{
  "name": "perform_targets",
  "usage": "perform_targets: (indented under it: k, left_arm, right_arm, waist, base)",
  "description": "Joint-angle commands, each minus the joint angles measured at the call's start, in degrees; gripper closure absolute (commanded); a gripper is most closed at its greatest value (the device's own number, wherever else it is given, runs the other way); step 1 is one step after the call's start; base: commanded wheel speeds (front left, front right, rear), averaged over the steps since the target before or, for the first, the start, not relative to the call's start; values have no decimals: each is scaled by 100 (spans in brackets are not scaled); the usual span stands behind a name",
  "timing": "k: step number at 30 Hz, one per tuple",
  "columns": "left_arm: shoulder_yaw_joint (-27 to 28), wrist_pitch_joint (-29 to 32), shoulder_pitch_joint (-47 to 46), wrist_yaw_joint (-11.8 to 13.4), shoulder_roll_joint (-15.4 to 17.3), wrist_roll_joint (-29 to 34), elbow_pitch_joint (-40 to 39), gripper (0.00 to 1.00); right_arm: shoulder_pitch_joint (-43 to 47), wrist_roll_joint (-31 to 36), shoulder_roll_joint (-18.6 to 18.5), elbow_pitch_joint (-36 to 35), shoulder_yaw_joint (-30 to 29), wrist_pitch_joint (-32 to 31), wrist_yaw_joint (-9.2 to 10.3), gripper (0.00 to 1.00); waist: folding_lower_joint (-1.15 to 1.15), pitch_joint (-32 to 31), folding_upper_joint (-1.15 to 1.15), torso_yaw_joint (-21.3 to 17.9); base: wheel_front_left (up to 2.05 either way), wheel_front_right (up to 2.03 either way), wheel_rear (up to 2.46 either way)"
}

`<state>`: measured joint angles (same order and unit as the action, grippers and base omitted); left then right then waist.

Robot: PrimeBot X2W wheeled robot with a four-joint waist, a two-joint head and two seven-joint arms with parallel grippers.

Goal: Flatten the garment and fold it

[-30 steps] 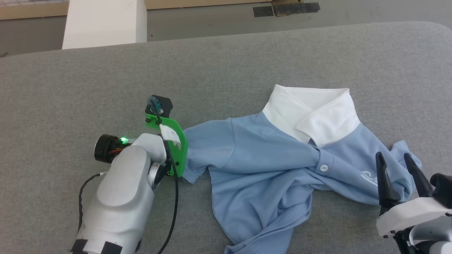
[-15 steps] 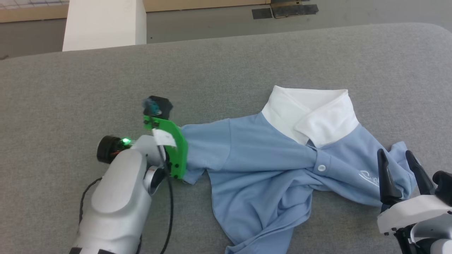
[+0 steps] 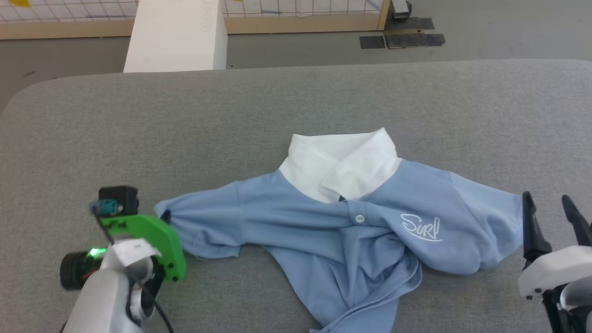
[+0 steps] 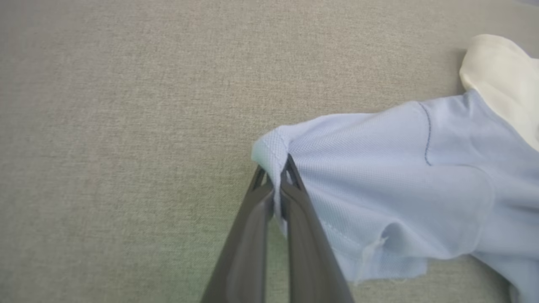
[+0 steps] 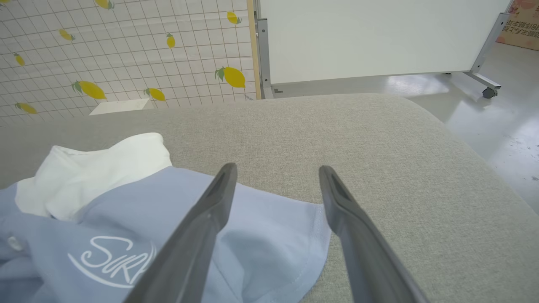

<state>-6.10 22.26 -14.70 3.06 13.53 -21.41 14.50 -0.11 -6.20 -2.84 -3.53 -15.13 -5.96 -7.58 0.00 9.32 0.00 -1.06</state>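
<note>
The shirt (image 3: 333, 240) lies front-up near the mid of the grey table (image 3: 277, 106), rumpled, not flat. White collar (image 3: 340, 162) points to the far edge, and the lower body is bunched and twisted twd the near edge. A button (image 3: 357, 218) sits just below the collar, w/ the white script logo (image 3: 421, 227) beside it on the chest.

Over to the left gripper (image 4: 274, 168): jaws closed tight, hem of the left sleeve (image 4: 379, 176) pinched btwn the two dark fingertips. A fold of blue cloth pokes out past the tips, and the sleeve runs taut from there back twd the collar.

On the other side, the right gripper (image 5: 278, 168) has its jaws wide apart, nothing in them. It's at the edge of the right sleeve (image 5: 273, 244). One finger is over the blue cloth, the other over bare table just beside the hem. Touching or not, can't tell from here.

Bkgd: a white pillar (image 3: 175, 37) beyond the table's far edge, a lemon-print tiled wall (image 5: 126, 50), and a whiteboard on wheels (image 5: 370, 38).
</note>
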Motion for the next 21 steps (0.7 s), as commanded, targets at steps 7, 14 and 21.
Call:
perform_targets:
  k: [7, 14, 21]
  left_arm:
    - [254, 170, 745, 267, 159, -219, -707, 100]
    - [244, 277, 779, 331, 148, -276, -1017, 100]
    - [153, 356, 641, 344, 136, -273, -1224, 100]
  right_arm:
    - [-752, 383, -4, 686, -463, -850, 9, 0]
    - [-1721, 391, -230, 1900, -448, -1709, 9, 0]
    - [-2595, 250, -531, 3040, -501, -2650, 9, 0]
  waist:
    - [0, -24, 0, 204]
    - [0, 178, 0, 275]
    - [0, 477, 0, 375]
  base:
    - [0, 0, 0]
    - [0, 0, 0]
    - [0, 0, 0]
